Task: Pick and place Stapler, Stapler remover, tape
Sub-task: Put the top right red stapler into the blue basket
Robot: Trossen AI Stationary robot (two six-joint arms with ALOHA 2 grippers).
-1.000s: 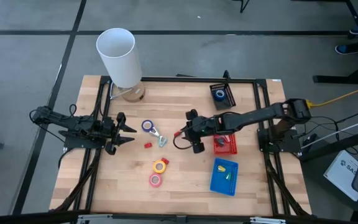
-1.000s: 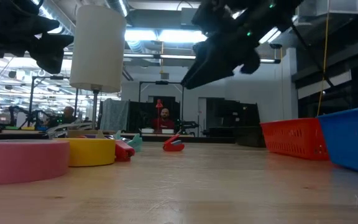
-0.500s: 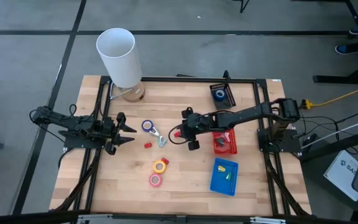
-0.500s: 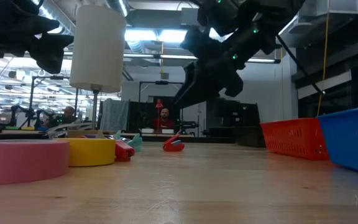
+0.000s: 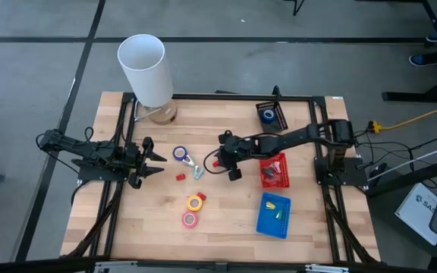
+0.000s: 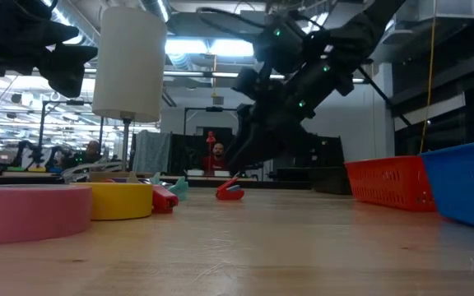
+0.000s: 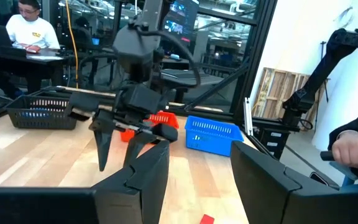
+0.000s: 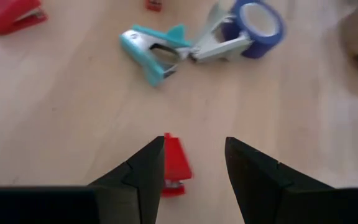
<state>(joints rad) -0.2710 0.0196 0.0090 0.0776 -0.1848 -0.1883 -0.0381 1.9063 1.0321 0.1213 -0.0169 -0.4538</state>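
A small red stapler (image 5: pixel 213 162) lies on the wooden table (image 5: pixel 226 227) near its middle; it also shows in the low view (image 6: pixel 230 191). My right gripper (image 5: pixel 218 158) hangs open just above it, pointing down and toward the table's left. In the right wrist view its fingers (image 8: pixel 194 146) stand on either side of the stapler (image 8: pixel 174 163). A teal stapler remover (image 8: pixel 157 53), a silver one (image 8: pixel 219 43) and a blue tape roll (image 8: pixel 258 22) lie beyond. Yellow tape (image 5: pixel 196 202) and pink tape (image 5: pixel 190 220) lie nearer the front. My left gripper (image 5: pixel 158 162) waits open at the left.
A tall white cylinder (image 5: pixel 144 68) stands at the far left. A black basket (image 5: pixel 273 121) holding a blue tape roll, a red basket (image 5: pixel 276 171) and a blue basket (image 5: pixel 274 215) stand on the right. Another small red piece (image 5: pixel 180 177) lies by the teal remover.
My right gripper has gone toward the table's left and come down toward the red stapler, its fingers tipping more steeply downward. The things on the table have stayed where they were.
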